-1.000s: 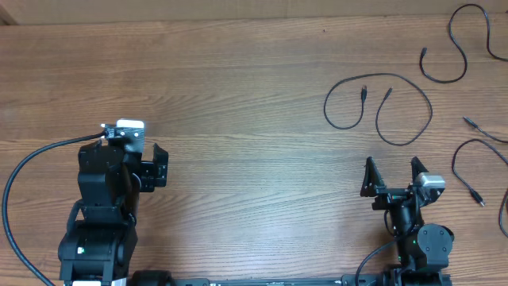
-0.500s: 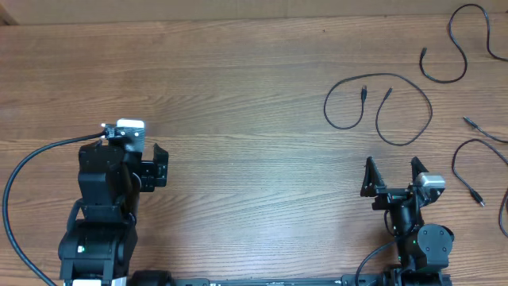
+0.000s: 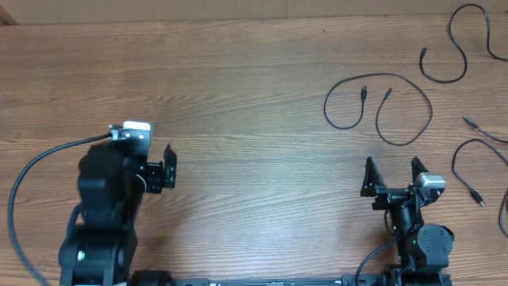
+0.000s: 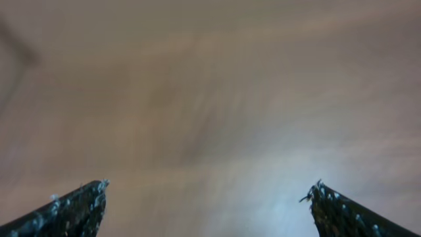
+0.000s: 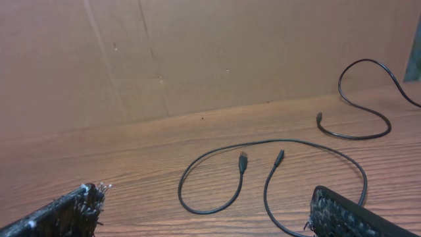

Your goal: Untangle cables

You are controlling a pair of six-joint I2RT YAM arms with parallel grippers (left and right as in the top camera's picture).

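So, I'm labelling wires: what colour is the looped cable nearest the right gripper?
Black; the looped cable shows best in the right wrist view.

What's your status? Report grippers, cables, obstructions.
Left gripper open, empty. Right gripper open, empty. Looped cable lies ahead of right gripper, untouched; other cables at right edge. Nothing between.

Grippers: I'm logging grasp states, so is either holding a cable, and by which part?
Nothing is held: the left gripper and right gripper are open; the cables lie on the table.
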